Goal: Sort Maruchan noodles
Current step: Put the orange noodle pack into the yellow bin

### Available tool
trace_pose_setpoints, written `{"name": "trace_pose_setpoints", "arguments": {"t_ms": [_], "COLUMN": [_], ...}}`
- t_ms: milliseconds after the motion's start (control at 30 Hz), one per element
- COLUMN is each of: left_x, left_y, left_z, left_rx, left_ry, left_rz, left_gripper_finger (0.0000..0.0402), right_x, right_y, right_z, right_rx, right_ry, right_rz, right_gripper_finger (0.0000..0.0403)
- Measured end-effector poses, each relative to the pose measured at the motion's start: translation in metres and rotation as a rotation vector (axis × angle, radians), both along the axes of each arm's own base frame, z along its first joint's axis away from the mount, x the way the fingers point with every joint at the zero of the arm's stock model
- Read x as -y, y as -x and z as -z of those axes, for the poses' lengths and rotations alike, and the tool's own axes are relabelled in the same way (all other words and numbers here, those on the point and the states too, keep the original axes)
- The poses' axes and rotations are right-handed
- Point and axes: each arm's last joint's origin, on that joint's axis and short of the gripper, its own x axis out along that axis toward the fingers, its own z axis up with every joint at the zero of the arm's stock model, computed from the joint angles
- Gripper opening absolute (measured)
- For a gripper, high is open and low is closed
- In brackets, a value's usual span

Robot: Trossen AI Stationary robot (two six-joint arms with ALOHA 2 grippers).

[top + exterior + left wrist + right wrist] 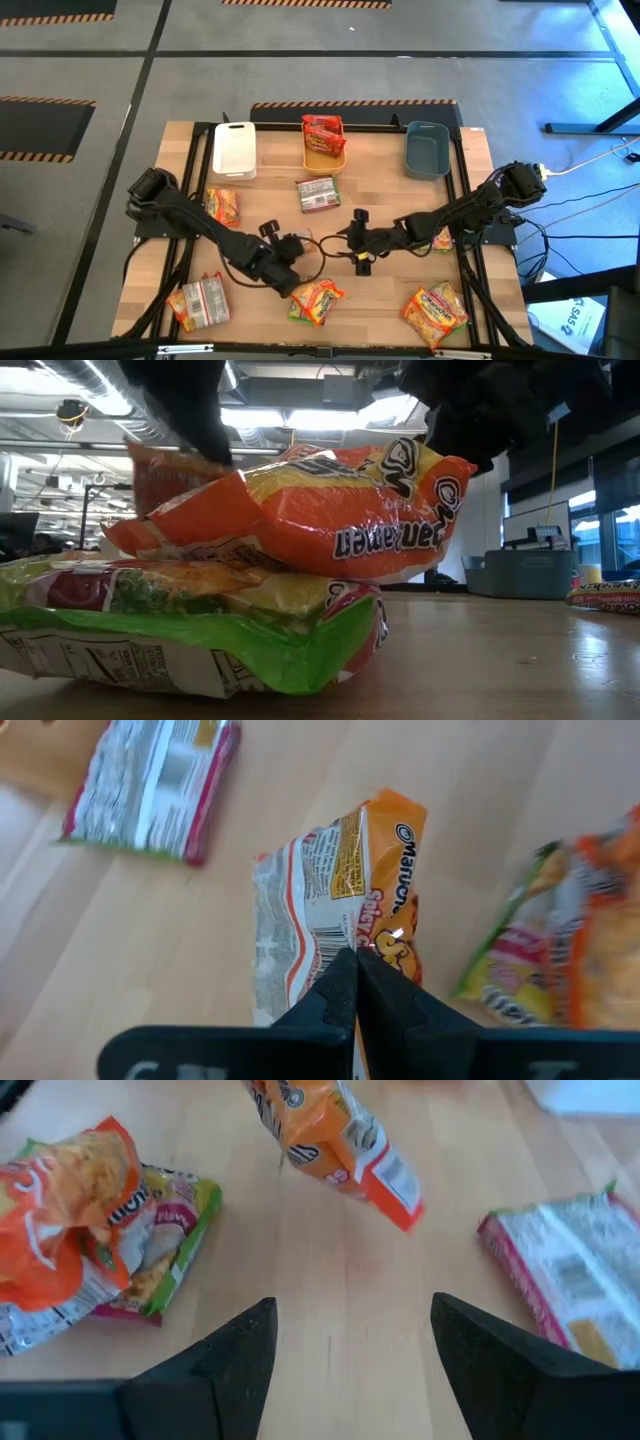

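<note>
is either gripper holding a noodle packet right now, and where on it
The left gripper is shut on an orange noodle packet, pinching its edge. The right gripper is open and holds nothing.

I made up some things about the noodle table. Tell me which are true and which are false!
1. The left tool is pinching an orange noodle packet. True.
2. The right tool is holding a packet too. False: its fingers stand open with only bare table between them.
3. The orange bin has a red packet in it. True.
4. The white bin is full of noodles. False: nothing shows inside it.
5. Near the front edge, an orange packet lies on top of a green one. True.
6. The grey-blue bin sits between the white bin and the orange bin. False: it stands at the right end of the row.
</note>
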Motion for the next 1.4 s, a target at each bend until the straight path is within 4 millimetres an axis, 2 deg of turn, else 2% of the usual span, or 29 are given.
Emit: {"name": "trace_pose_setpoints", "arguments": {"t_ms": [133,300,500,667,867,1167,1400], "left_x": [-0.002,-0.003,-0.004,-0.003,-0.002,-0.001,0.001], "left_y": [0.004,0.004,-0.001,-0.003,-0.008,-0.008,-0.012], "left_z": [-0.016,-0.025,-0.028,-0.030,-0.032,-0.032,-0.035], "left_rx": [0.054,0.093,0.127,0.140,0.170,0.150,0.192], "left_ry": [0.013,0.012,0.012,0.011,0.026,0.064,0.043], "left_rz": [0.028,0.060,0.100,0.119,0.168,0.202,0.240], "left_gripper_finger": [0.0000,0.0000,0.0000,0.0000,0.0000,0.0000,0.0000], "right_x": [-0.001,-0.003,-0.002,-0.003,0.000,-0.001,-0.005], "right_y": [-0.004,-0.011,-0.024,-0.033,-0.042,-0.042,-0.044], "right_z": [-0.006,-0.014,0.001,0.010,0.005,0.004,0.007], "right_rx": [0.070,0.187,0.228,0.286,0.311,0.321,0.345], "right_ry": [0.025,0.061,0.080,0.117,0.166,0.237,0.206], "right_rz": [-0.037,-0.043,-0.146,-0.158,-0.160,-0.164,-0.297], "right_gripper_finger": [0.0260,0.0301,0.0341,0.0344,0.0344,0.0344,0.0342]}}
